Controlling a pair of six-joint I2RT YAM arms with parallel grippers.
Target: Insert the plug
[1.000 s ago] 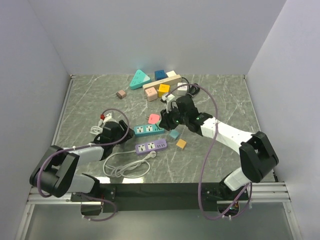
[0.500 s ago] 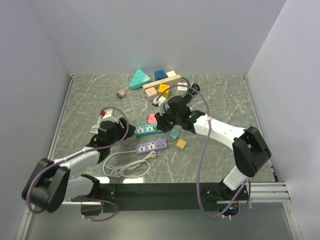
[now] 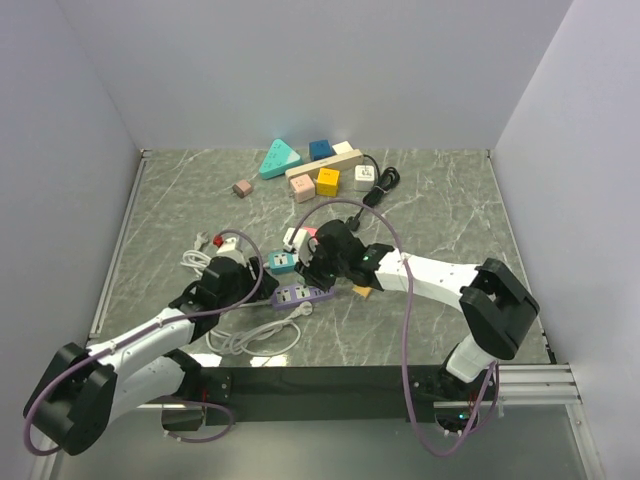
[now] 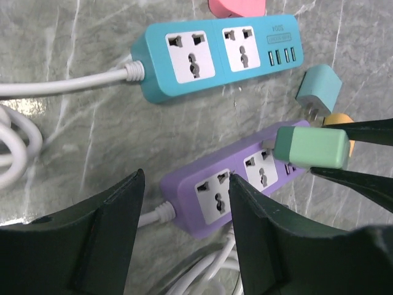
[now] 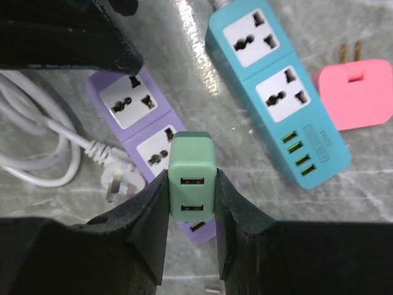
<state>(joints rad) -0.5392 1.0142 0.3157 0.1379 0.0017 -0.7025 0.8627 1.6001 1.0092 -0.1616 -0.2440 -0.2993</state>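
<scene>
**Alignment step: green plug [image 5: 192, 175] over purple strip [image 5: 123, 101]**

Clamped in the right fingers [image 5: 147, 215], it hangs by the strip's 2nd socket, unseated. Next: align prongs, press in. The left fingers [image 4: 116, 227] hover spread apart at the strip's cord end.

grn plug [image 5: 192, 175], purple strip [image 4: 215, 196], teal strip [image 4: 215, 55], grey-veined tbl [image 4: 80, 141]

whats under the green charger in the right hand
The purple power strip lies under the green charger, its second socket peeking out beside it. The charger hides part of the strip's end, so contact cannot be judged.
</scene>
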